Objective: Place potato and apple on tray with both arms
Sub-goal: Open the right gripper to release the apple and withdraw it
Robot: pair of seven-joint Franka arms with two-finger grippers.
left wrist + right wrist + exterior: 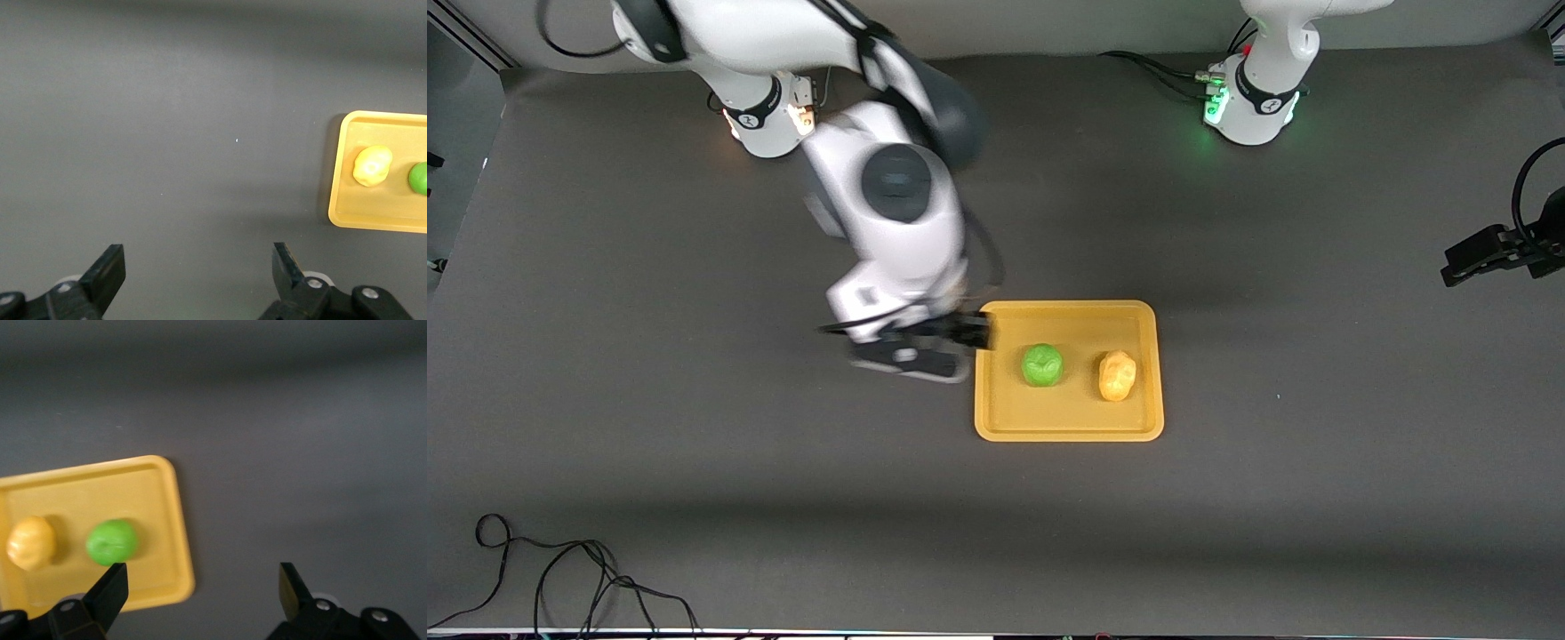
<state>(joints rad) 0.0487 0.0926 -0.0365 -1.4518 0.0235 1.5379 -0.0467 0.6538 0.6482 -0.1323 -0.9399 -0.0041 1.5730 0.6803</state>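
Fig.: dark grey table (694, 444) w/ items resting directly on it.
Orange-yellow tray (1069, 425) lies near table centre; black cable (560, 569) lies loose at the edge nearest front cam, toward right arm's end.

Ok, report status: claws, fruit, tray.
Right claw open, empty, over tray edge. Left claw open over bare table. Apple and potato on tray. Nothing obstructing.
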